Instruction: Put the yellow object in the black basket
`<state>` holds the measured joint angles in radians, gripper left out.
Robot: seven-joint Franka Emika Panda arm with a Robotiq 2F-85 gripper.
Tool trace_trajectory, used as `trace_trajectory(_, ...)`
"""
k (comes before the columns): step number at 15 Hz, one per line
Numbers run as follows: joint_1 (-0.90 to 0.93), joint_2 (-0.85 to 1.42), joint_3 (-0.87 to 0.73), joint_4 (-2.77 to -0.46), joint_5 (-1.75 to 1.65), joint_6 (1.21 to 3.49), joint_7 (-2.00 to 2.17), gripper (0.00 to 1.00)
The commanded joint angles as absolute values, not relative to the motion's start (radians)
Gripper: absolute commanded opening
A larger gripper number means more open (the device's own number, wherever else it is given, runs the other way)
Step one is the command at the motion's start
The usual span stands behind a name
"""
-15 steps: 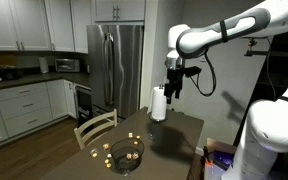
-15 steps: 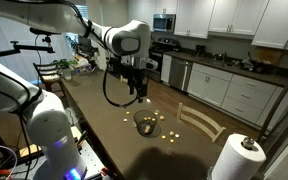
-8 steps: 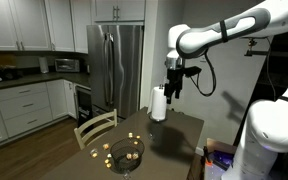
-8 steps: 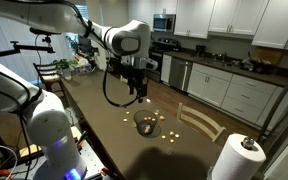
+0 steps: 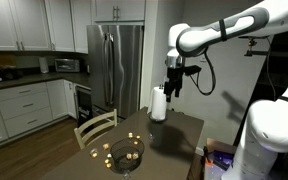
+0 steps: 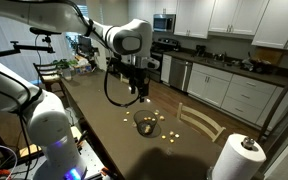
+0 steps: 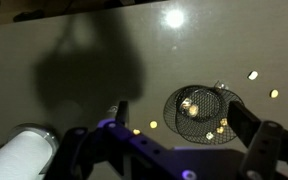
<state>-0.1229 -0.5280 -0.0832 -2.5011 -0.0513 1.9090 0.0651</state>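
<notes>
The jaws are held high above the worktop (image 7: 234, 40) in both exterior views. In the wrist view they are spread wide, with nothing gripped between them. The black basket (image 7: 168, 112) is seen standing on the worktop, at about 4 o'clock from the centre of the wrist view. Small yellow pieces (image 7: 252, 75) are scattered around it. A few glints are seen within its wire, though whether they lie inside cannot be told. A white paper-towel roll (image 7: 19, 150) is seen at 8 o'clock.
</notes>
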Motion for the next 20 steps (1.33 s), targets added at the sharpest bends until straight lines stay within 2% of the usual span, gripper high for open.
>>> trace_trajectory(1,-0.132,-0.436,-0.136,-2.388,-0.04,1.906,0.002,1.0)
trace_trajectory(8,-0.113,-0.256,-0.2,-2.257,-0.006,1.984,-0.13,1.0)
trace_trajectory(20,-0.064,0.101,-0.102,-2.148,0.069,2.264,-0.228,1.0)
